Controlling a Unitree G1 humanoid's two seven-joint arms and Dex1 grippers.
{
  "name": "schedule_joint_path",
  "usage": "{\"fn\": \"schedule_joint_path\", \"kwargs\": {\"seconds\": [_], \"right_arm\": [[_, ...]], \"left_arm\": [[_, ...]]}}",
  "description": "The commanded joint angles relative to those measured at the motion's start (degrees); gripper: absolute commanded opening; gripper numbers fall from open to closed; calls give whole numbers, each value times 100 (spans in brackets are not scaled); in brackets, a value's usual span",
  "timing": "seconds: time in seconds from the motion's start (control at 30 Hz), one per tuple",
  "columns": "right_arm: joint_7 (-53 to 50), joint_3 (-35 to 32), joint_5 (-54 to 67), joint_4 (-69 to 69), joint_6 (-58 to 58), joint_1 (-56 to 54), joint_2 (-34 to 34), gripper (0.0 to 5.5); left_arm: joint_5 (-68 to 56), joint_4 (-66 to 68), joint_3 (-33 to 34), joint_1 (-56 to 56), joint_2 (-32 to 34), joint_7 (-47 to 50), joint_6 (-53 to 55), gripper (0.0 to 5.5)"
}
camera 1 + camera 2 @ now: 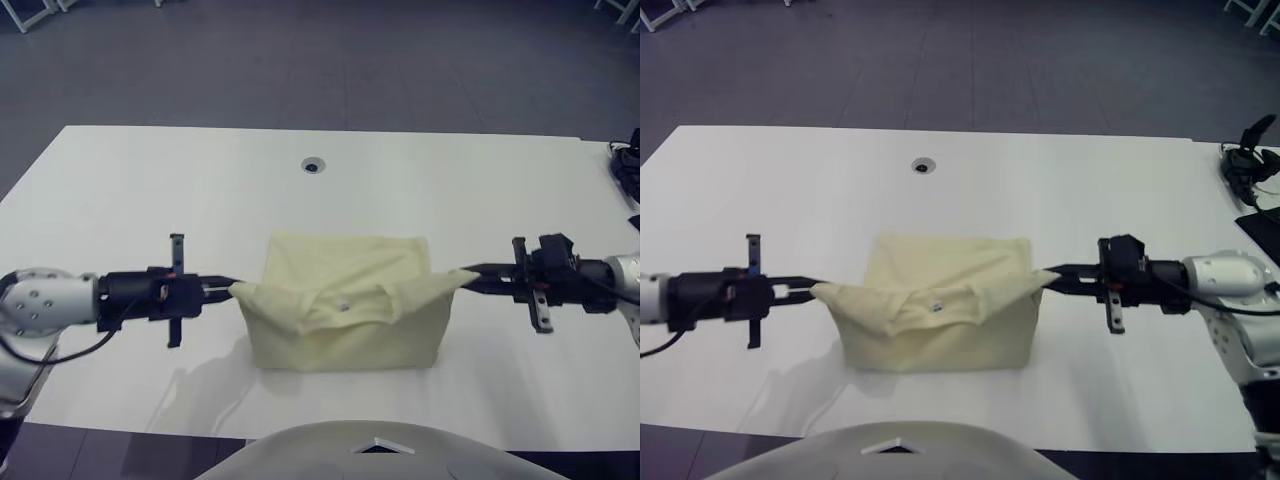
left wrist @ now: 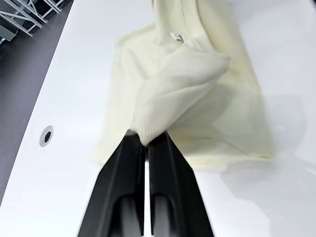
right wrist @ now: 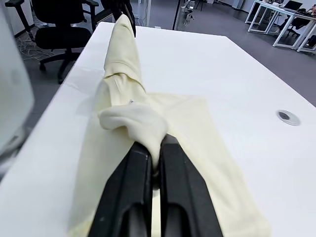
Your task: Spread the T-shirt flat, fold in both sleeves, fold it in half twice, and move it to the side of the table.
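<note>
Mid half-fold: left tool [image 1: 228, 288] and right tool [image 1: 468, 277] each pinch a T-shirt [image 1: 345, 320] corner above the worktop [image 1: 150, 190]; next, likely carry across evenly, align edges, release.

Hidden, cut off or unreadable: parts of the cloth stretched between two grippers.
The fingertips of the left gripper [image 1: 226, 287] and right gripper [image 1: 470, 276] are buried in bunched corners of the T-shirt [image 1: 345, 325], each pinched tight on cloth, so the tip ends are unseen. The raised front layer screens whatever cloth lies behind and under it; the sleeves cannot be made out, nor how many layers rest on the table [image 1: 150, 190]. A small tag [image 1: 343, 307] on the front fold is too small to read. Dark cables [image 1: 625, 165] at the table's right end are cut by the picture's edge, and the table's right side runs out there too.
</note>
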Motion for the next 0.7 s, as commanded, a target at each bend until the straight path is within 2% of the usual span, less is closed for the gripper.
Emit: {"fn": "schedule_joint_path", "kwargs": {"seconds": [0.03,0.3,0.5,0.53,0.63,0.7], "right_arm": [[-200,278,-877,1093,-244,-898,556,1],[-330,478,-1963,2569,-873,-1701,1268,1],[-626,403,-2393,3226,-1070,-2008,1531,1],[-646,393,-2444,3306,-1069,-2035,1541,34],[-1037,248,-2587,3570,-1107,-2208,1640,74],[-1482,165,-2768,3822,-1203,-2365,1739,108]], "left_arm": [[639,939,-783,-1175,-600,195,39,0],[1293,2607,-1450,-2413,-1557,422,-355,0],[1561,3383,-1654,-2547,-1889,523,-473,0],[1608,3486,-1654,-2562,-1977,630,-442,0],[1769,3841,-1563,-2734,-2310,1172,-368,0],[2028,4205,-1488,-2919,-2549,1828,-226,39]]}}
